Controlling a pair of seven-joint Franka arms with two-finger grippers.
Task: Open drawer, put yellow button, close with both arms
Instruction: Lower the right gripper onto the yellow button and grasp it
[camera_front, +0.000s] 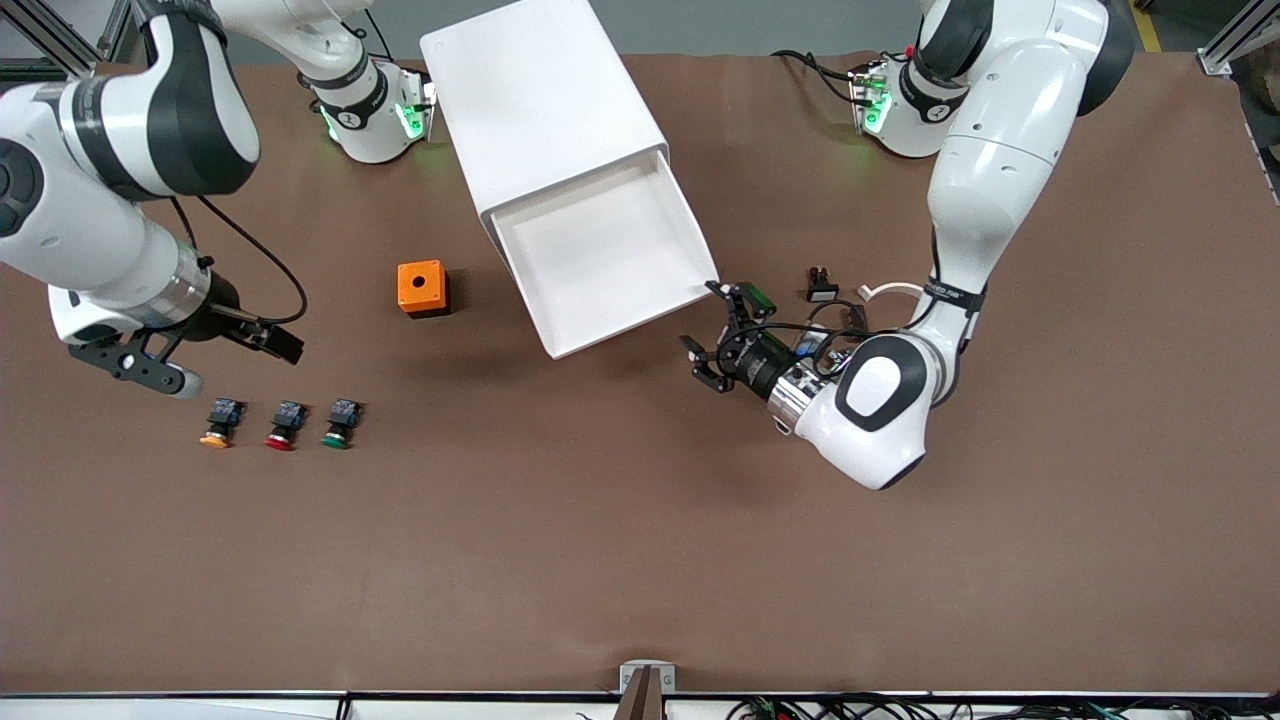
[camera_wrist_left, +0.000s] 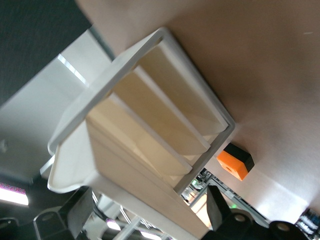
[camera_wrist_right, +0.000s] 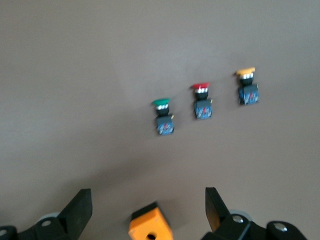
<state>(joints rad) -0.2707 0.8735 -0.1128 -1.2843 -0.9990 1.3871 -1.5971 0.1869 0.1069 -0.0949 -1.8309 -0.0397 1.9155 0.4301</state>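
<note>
My left claw (camera_front: 708, 336) is spread wide, empty, just off the corner of the pulled-out drawer (camera_front: 600, 262). Right claw (camera_front: 215, 355), also spread, hangs over the counter (camera_front: 640, 540) nr the yellow button (camera_front: 219, 423), which sits w/ red & green ones.

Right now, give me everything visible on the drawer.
The drawer is a wide, shallow white tray that looks like plastic, pulled well out of the boxy white cabinet. It lies at a slant across the table, open end toward the front camera. Nothing shows inside it. The left gripper, jaws open, sits beside its front corner, not gripping it.
</note>
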